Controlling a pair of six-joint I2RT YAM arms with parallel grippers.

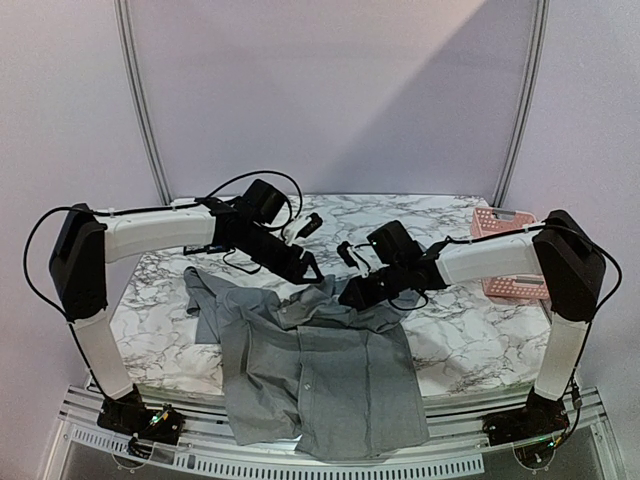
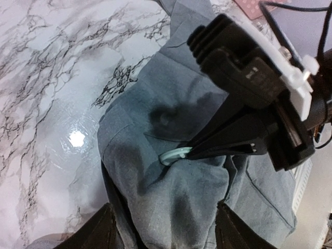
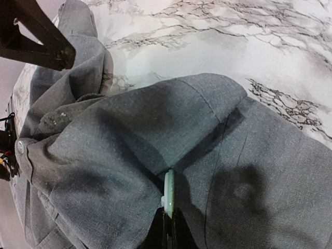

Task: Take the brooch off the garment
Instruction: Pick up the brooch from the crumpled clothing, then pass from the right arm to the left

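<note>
Collar fabric of the grey garment [image 1: 330, 380] lies just ahead of our right gripper [image 3: 167, 222]; its tips are clamped on the pale green brooch [image 3: 168, 193] under the fold; our left gripper [image 1: 303, 268] hangs beside it, fingers apart.

The top camera looks down from high beyond the hem of the soft grey collared shirt [image 1: 320, 380], far enough to hold it whole. Both wrist cameras sit close above that shirt's collar, sharing its pale green brooch [image 3: 169, 192].

L gripper [image 1: 307, 268] jaws apart, hovering, R gripper [image 3: 168, 229] pinched shut, both arms stretched inward
</note>
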